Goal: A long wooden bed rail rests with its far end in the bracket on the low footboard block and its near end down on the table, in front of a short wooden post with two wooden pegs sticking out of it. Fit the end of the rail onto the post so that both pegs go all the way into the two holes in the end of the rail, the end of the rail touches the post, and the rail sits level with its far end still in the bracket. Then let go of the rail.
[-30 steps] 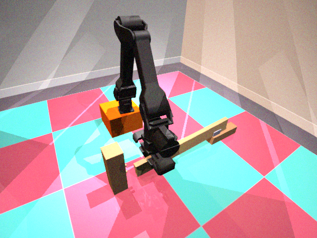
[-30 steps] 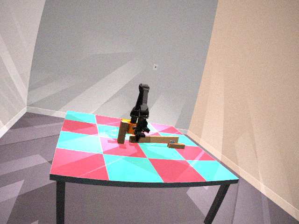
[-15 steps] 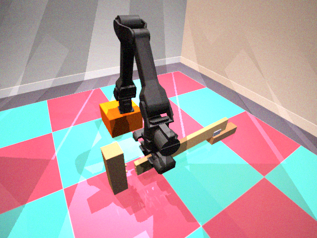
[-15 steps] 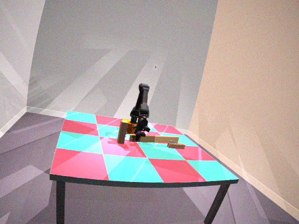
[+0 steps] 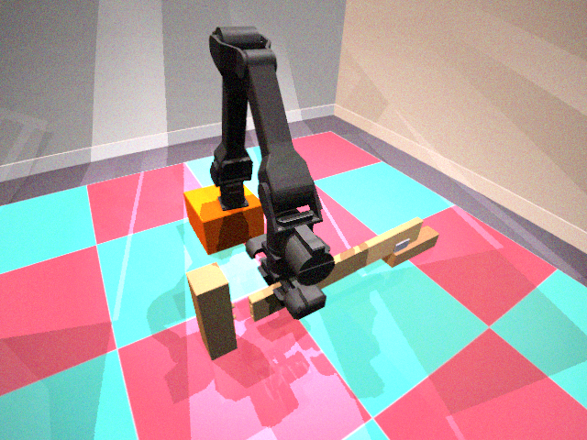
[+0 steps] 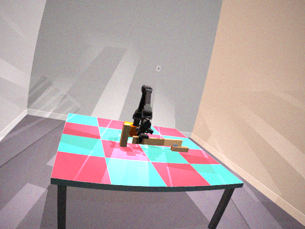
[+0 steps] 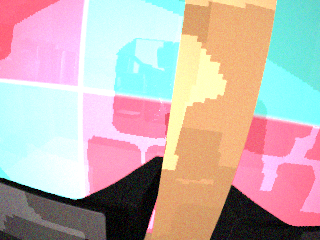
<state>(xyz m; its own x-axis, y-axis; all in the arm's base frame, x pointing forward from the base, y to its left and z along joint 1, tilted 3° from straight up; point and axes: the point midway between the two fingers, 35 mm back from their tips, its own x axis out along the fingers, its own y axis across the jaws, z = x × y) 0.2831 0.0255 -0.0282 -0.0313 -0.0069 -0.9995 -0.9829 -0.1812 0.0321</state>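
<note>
The long wooden rail (image 5: 362,251) (image 6: 160,141) (image 7: 214,120) runs from the low footboard block (image 5: 416,246) (image 6: 179,149) toward the short wooden post (image 5: 213,307) (image 6: 125,135). Its far end sits by the grey bracket (image 5: 402,245). My gripper (image 5: 290,294) (image 6: 141,138) is shut on the rail near its near end and holds that end raised off the table. The rail's end face stands a short gap away from the post. A peg (image 5: 235,313) just shows on the post's side facing the rail. In the wrist view my dark fingers flank the rail at the bottom.
The arm stands on an orange base block (image 5: 222,222) (image 6: 127,124) behind the post. The table (image 6: 137,187) has a red and cyan checker top, and its front edge is far from the work.
</note>
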